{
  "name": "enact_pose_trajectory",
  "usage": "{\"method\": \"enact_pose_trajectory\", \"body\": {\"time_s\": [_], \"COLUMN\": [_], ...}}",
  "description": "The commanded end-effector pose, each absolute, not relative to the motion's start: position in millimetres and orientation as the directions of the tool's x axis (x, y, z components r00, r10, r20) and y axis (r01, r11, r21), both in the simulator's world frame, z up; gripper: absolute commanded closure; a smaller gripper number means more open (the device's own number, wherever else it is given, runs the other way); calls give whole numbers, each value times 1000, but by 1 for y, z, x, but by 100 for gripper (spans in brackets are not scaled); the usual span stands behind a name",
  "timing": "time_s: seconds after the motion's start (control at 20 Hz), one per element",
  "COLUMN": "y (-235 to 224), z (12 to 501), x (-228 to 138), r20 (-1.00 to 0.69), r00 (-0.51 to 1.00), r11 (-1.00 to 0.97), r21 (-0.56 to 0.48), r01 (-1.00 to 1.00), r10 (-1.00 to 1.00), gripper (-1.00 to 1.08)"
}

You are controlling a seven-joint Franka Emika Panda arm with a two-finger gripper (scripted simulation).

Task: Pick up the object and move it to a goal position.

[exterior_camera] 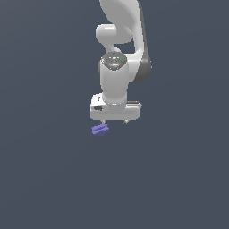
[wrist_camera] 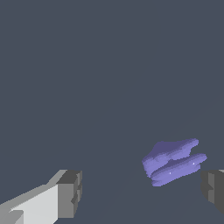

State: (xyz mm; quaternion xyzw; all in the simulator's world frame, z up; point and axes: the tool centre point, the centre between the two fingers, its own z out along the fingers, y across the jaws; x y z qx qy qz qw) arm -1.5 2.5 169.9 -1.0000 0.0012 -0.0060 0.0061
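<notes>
- Exterior view faces the arm head-on from a moderate distance, arm filling the upper centre of the frame, its hand (exterior_camera: 115, 121) just above mid-frame.
- Wrist view rides on the arm, very close in, peering past its own fingers (wrist_camera: 70, 192) at the lower corners.
- Both catch the purple-blue piece (exterior_camera: 100, 130): tiny below the hand outside, large at lower right (wrist_camera: 174, 162) here.

The arm (exterior_camera: 117, 67) is showing smooth white rounded shells, dark grey joints, and a boxy white gripper (exterior_camera: 115, 121) with grey fingertips (wrist_camera: 70, 192).
</notes>
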Motion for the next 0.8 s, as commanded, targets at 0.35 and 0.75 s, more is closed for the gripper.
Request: {"method": "enact_pose_trajectory", "body": {"time_s": [0.35, 0.75], "y": [-1, -1], "z": [181, 181], "x": [0, 0], "r20": [19, 19], "r00": [999, 1000], "r11": [-999, -1000], "r21": [-8, -8], "r01": [31, 24], "r10": [31, 24], "gripper": [-92, -92]}}
